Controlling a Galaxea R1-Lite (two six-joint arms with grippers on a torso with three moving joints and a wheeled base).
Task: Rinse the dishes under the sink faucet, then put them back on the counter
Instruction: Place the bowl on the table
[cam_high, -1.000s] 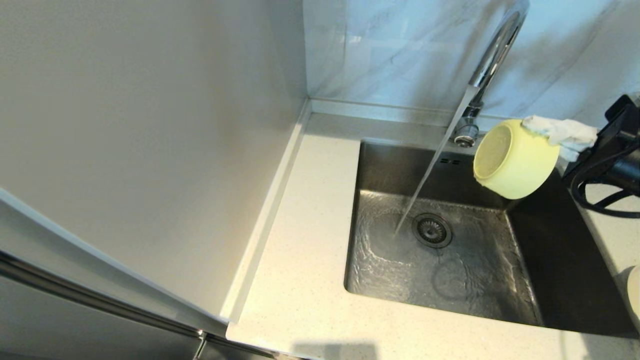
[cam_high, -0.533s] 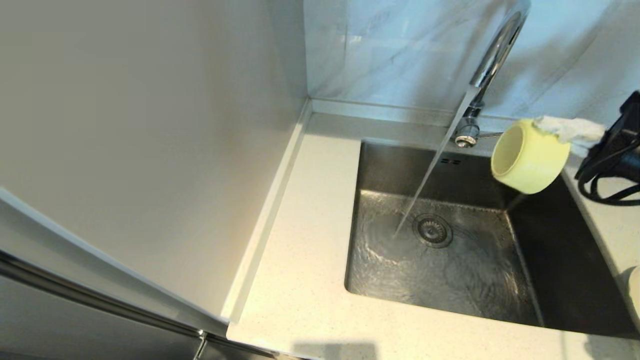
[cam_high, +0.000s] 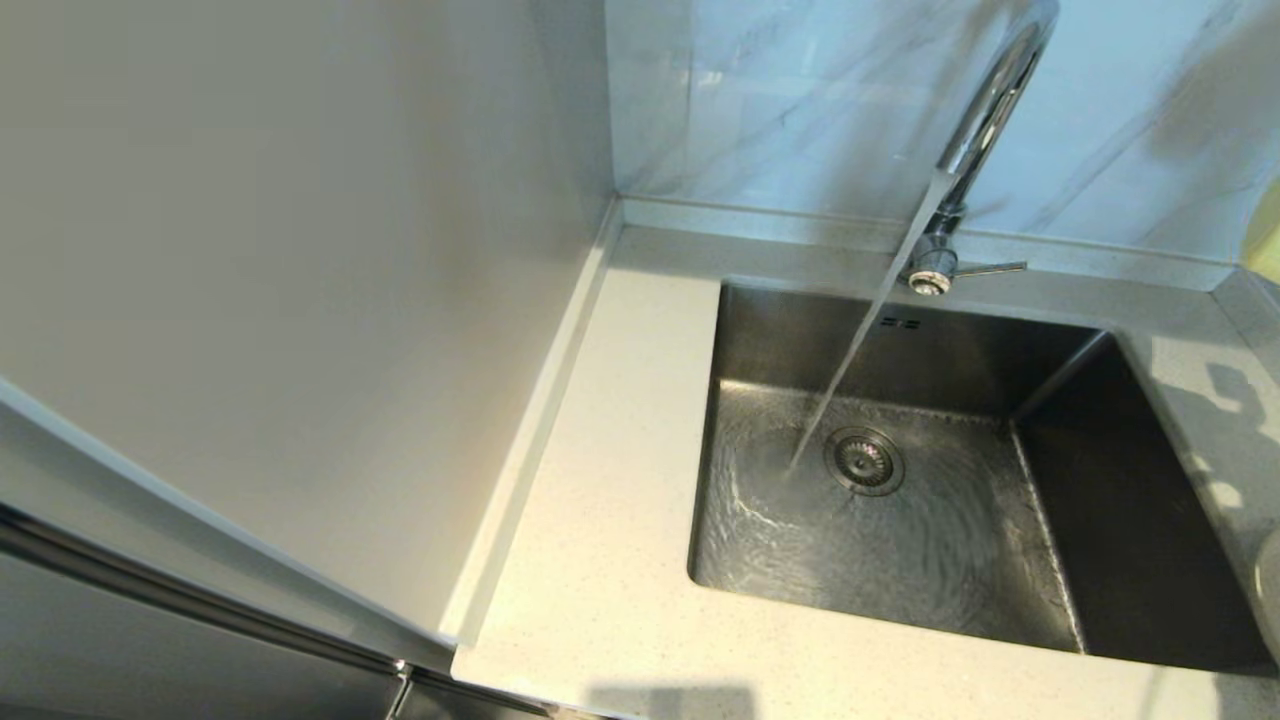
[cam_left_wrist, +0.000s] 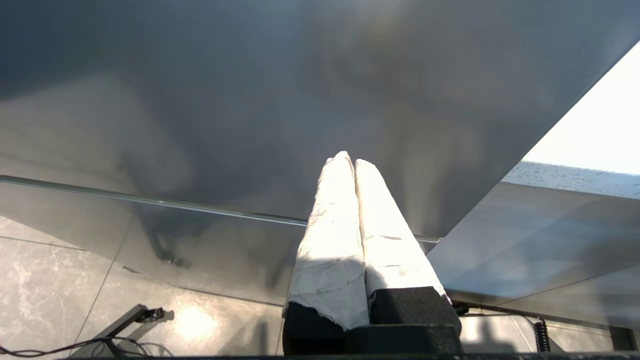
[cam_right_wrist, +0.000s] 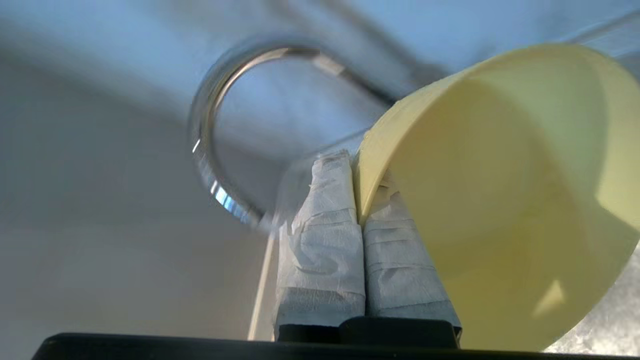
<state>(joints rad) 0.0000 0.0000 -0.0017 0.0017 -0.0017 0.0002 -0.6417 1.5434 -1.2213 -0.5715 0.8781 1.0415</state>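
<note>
My right gripper (cam_right_wrist: 356, 165) is shut on the rim of the pale yellow bowl (cam_right_wrist: 500, 200), one taped finger inside the wall and one outside. The bowl is tipped on its side, and only a yellow sliver of it (cam_high: 1266, 235) shows at the head view's right edge, past the sink (cam_high: 1130, 500). The chrome faucet (cam_high: 985, 110) runs a slanted stream of water (cam_high: 850, 380) that lands beside the drain strainer (cam_high: 864, 460). Its gooseneck (cam_right_wrist: 210, 150) arches in front of the right wrist. Chopsticks are out of view. My left gripper (cam_left_wrist: 350, 161) is shut and empty, parked low beside the cabinet.
The speckled counter (cam_high: 600, 520) wraps the sink, with a tall pale panel (cam_high: 300, 250) to the left. The faucet lever (cam_high: 990, 268) points right. A pale rounded edge (cam_high: 1270, 570), perhaps the plate, peeks in at the right edge.
My right gripper has carried the bowl rightward and away from the stream, out of the head view except for a sliver. Water keeps running.
</note>
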